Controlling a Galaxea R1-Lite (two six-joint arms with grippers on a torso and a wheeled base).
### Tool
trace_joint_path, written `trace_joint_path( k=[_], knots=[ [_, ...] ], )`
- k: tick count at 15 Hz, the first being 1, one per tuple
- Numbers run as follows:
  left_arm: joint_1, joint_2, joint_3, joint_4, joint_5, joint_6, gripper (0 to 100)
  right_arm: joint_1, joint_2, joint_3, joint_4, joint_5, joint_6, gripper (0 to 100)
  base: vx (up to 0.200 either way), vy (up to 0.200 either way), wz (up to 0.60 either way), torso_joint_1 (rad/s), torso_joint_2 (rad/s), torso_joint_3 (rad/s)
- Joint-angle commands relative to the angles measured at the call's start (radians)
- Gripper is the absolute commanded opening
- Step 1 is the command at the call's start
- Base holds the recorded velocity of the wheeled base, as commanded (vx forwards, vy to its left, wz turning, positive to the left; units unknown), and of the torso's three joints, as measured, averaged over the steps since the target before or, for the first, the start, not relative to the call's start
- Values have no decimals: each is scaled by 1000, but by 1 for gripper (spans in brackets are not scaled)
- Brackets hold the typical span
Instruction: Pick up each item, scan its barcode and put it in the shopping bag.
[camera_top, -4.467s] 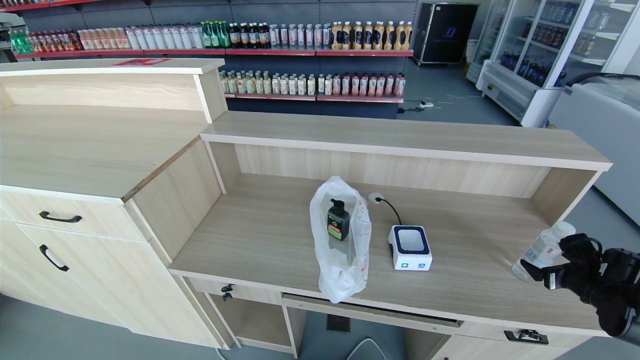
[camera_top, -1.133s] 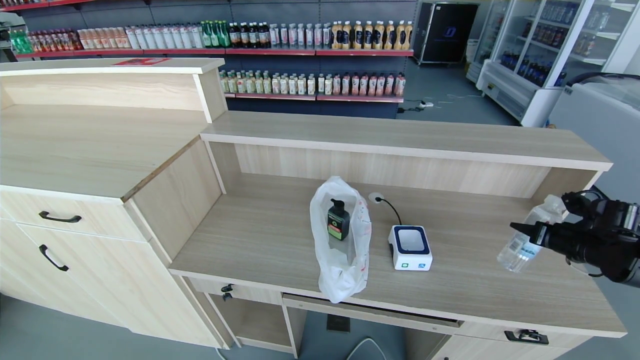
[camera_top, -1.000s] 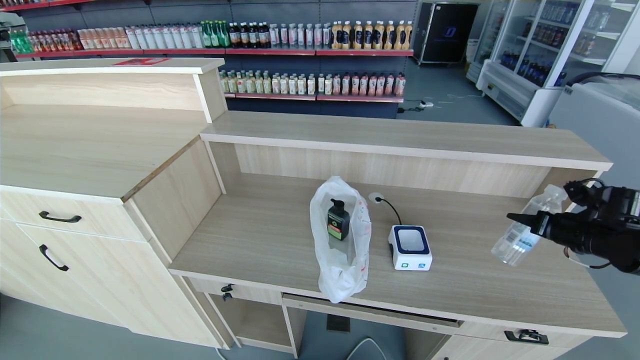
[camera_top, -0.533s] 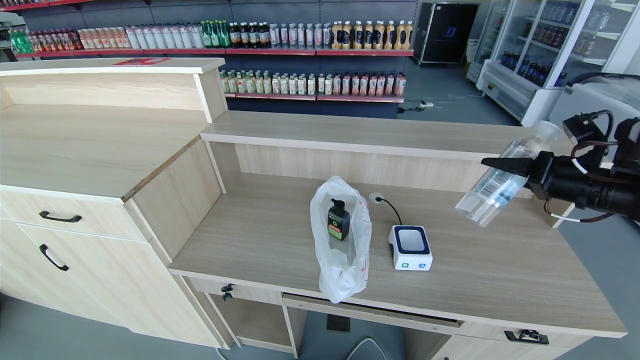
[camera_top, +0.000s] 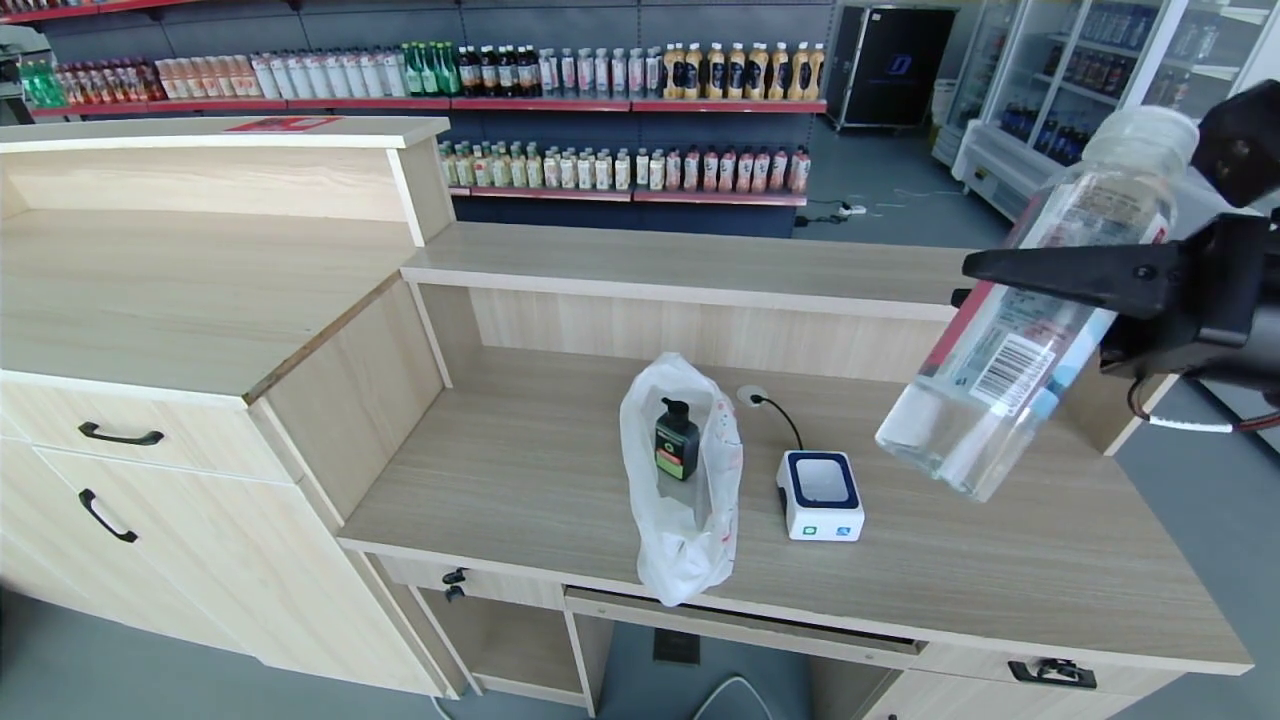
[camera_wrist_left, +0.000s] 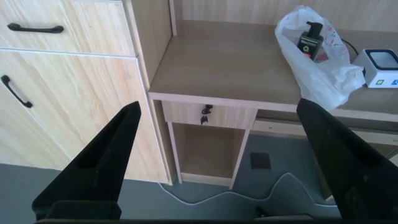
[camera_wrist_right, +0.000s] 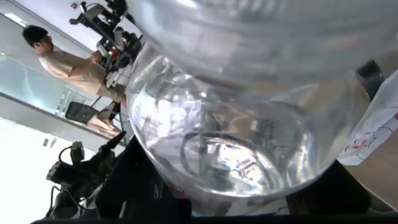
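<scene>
My right gripper (camera_top: 975, 280) is shut on a clear water bottle (camera_top: 1010, 330), held high over the counter's right end. The bottle is tilted with its cap up and its barcode label (camera_top: 1010, 372) facing me. Its cap end looms close in the right wrist view. A white scanner (camera_top: 820, 495) with a blue-rimmed window sits mid-counter. Left of it stands the white plastic shopping bag (camera_top: 680, 500) with a dark pump bottle (camera_top: 677, 440) inside. My left gripper (camera_wrist_left: 217, 168) hangs open, high in front of the counter's left end, with the bag (camera_wrist_left: 317, 56) farther off.
The wooden counter (camera_top: 520, 470) has a raised ledge (camera_top: 780, 270) behind it and a taller cabinet (camera_top: 180, 300) with drawers to the left. The scanner's cable (camera_top: 785, 415) runs to a hole in the counter. Drink shelves and fridges stand behind.
The right gripper lifted the bottle from the counter's right end, up and closer to the head camera, turning the barcode into view. Bag, pump bottle and scanner stayed put.
</scene>
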Motion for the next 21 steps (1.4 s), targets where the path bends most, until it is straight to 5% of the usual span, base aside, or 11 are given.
trace_joint_path(
  k=[1, 8, 21],
  knots=[
    [0, 0, 0, 0, 0, 0, 100, 60, -93, 1, 8, -4, 1, 0, 0, 0, 0, 0, 0, 0],
    [0, 0, 0, 0, 0, 0, 100, 92, -251, 126, 110, -17, -45, 0, 0, 0, 0, 0, 0, 0],
    [0, 0, 0, 0, 0, 0, 100, 138, -297, 142, 181, -54, -64, 0, 0, 0, 0, 0, 0, 0]
  ],
)
